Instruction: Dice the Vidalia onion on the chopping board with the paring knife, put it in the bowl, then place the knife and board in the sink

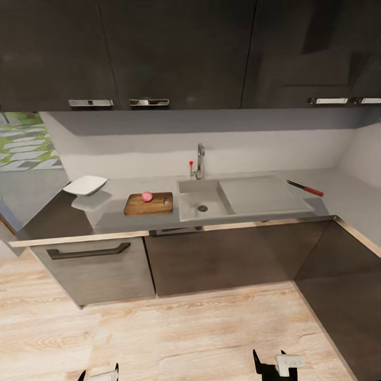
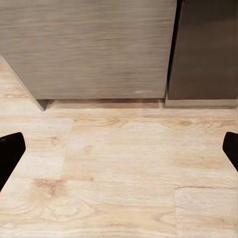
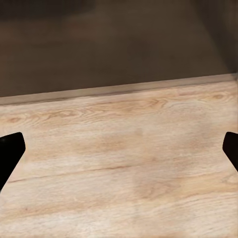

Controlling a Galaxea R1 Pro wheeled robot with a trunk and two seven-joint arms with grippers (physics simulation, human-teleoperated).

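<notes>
The pinkish-red Vidalia onion [image 1: 147, 197] rests on the brown chopping board [image 1: 149, 204], which lies on the grey countertop [image 1: 114, 214] just left of the sink [image 1: 211, 197]. The steel basin is empty, with its drain [image 1: 202, 208] and chrome faucet [image 1: 199, 161] visible. To the right of the drainboard lies the red-handled paring knife [image 1: 305, 187]. A white bowl [image 1: 85, 185] sits at the counter's left end. My left gripper [image 1: 99, 374] and right gripper [image 1: 271, 364] hang low over the floor, far from the counter. Both stand open, with black fingertips [image 2: 10, 151] [image 3: 10, 148] wide apart.
Grey-brown cabinet fronts [image 1: 95, 267] run under the counter, and a side counter [image 1: 352, 206] turns the corner at the right. Dark wall cabinets [image 1: 174, 53] hang above. Light wooden floor [image 1: 174, 333] stretches between me and the cabinets.
</notes>
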